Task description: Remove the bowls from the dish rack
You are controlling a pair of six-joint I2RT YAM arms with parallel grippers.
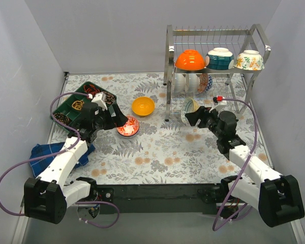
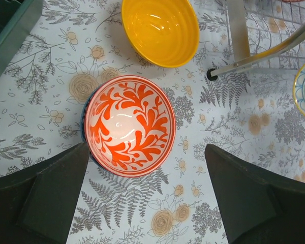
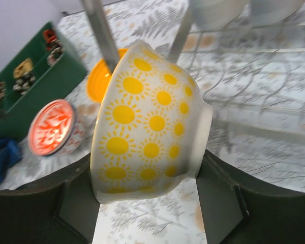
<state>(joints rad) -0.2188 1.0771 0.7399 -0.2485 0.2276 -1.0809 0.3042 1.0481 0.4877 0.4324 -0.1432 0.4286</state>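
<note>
The chrome dish rack (image 1: 213, 35) stands at the back right. Its top shelf carries an orange bowl (image 1: 189, 60), a teal bowl (image 1: 219, 58) and a floral bowl (image 1: 249, 60); white bowls (image 1: 185, 84) stand on edge on the lower shelf. My right gripper (image 3: 150, 185) is shut on a white bowl with yellow suns (image 3: 147, 127), held on its side just in front of the rack's lower shelf. My left gripper (image 2: 147, 188) hangs open just above and near the red-patterned bowl (image 2: 130, 124), which rests in a blue-rimmed bowl on the table. A yellow bowl (image 2: 160, 30) sits beyond it.
A green compartment tray (image 1: 89, 99) with small items sits at the back left, and a blue cloth (image 1: 48, 152) lies beside the left arm. The rack's front leg (image 2: 236, 30) stands right of the yellow bowl. A flower-print mat (image 1: 157, 147) covers the table.
</note>
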